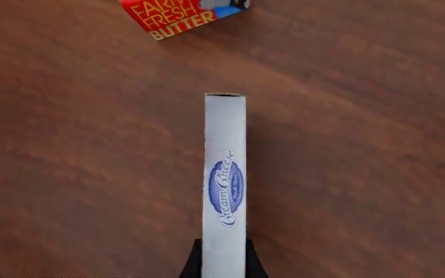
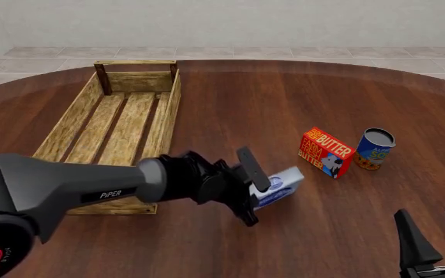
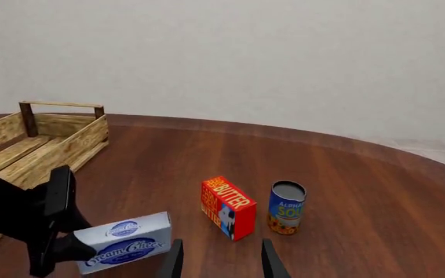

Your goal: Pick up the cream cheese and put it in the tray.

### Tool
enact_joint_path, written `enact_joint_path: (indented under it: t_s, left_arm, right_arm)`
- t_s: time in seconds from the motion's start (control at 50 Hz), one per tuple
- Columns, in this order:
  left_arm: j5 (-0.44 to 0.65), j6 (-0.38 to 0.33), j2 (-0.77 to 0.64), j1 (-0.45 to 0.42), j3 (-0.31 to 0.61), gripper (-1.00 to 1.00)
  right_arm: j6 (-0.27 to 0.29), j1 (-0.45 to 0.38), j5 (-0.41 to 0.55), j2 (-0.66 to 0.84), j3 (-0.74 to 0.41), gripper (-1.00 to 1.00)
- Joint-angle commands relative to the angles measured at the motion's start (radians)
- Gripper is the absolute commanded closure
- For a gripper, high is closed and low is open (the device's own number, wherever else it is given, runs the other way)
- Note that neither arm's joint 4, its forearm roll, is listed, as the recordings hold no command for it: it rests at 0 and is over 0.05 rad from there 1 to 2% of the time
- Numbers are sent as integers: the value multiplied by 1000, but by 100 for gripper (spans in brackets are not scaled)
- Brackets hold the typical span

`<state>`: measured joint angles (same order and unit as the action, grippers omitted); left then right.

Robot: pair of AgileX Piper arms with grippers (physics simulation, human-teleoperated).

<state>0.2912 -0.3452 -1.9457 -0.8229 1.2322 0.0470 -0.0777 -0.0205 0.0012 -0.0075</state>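
cream cheese box [image 2: 279,186] clamped on its broad faces in the left gripper [image 2: 247,186], standing on edge on the bare wooden bench [image 2: 284,104], just beside the near right corner of the slatted wooden tray [image 2: 76,119] and outside it. in the left wrist view, narrow edge of cream cheese box [image 1: 225,179] with oval logo, fingers [image 1: 190,265] pressed on either side. butter box [image 2: 326,152] and blue soup can [image 2: 374,149] upright side by side, well right of the tray. right gripper [image 2: 435,234] parted, grasping nothing, low at near right.
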Motion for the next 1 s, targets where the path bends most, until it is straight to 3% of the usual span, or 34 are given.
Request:
enact_joint_path:
  t_s: [0.02,0.26,0.5,1.0]
  left_arm:
    - [-19,-44,34,42,9,100]
    - [9,22,94,4,28,100]
    - [32,113,165,24,70,100]
    - [60,127,261,70,84,100]
  right_arm:
    - [-1,2,0,0,0,-100]
    - [5,1,0,0,0,-100]
    - [10,-4,-1,0,0,-100]
    - [11,-5,-1,0,0,-100]
